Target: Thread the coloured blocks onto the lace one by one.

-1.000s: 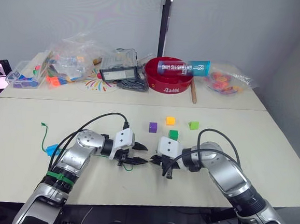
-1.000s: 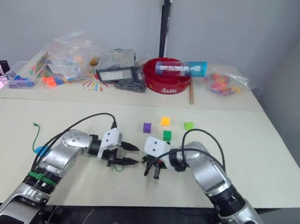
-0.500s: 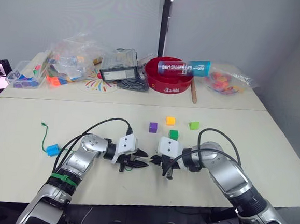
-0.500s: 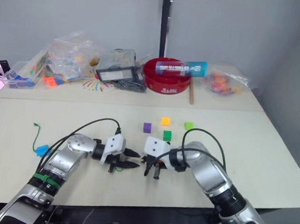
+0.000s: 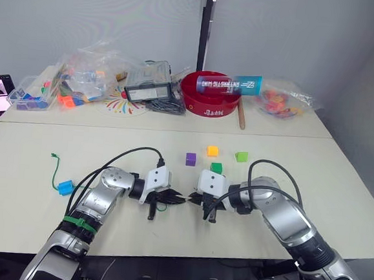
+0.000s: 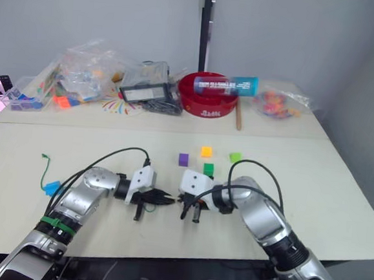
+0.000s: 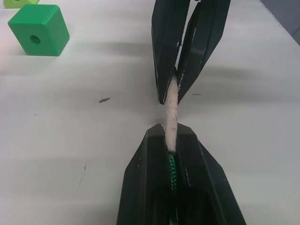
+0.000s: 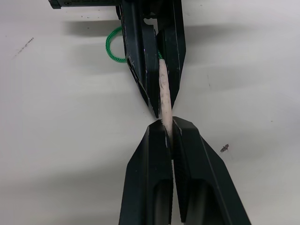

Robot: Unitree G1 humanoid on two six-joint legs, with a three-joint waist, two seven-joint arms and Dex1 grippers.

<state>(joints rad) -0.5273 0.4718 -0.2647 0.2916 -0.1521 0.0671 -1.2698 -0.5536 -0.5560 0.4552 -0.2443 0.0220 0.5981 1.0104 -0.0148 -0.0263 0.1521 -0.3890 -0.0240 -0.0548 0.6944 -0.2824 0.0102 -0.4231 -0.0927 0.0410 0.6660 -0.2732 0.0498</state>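
- On the tabletop (image 5: 36, 167), at the far left, the blue block (image 5: 65, 186) is lying with the lace (image 5: 56, 168) running through it, the knotted tail curling just behind it.
- The left hand (image 7: 171, 143) is reaching toward the middle, its fingers closing on the lace where the green cord is meeting the pale stiff tip (image 7: 170, 112); a small green loop is showing just on the near side of its fingers.
- The pale tip is bridging the short gap between the two hands, pointing straight at the right one.
- The right hand (image 8: 168, 126) is facing the left one nose to nose, its fingers pinching together on the far end of the tip.
- Beyond the hands, the purple block (image 5: 191, 158) is sitting on the left, the orange-yellow block (image 5: 212, 151) a little farther back, the dark green block (image 5: 216, 168) nearest the right hand, and the light green block (image 5: 241, 156) on the right; all four are lying loose and apart from each other.
- At the back, a red bowl (image 5: 209, 103) is carrying a blue tube (image 5: 230, 85) across its rim.
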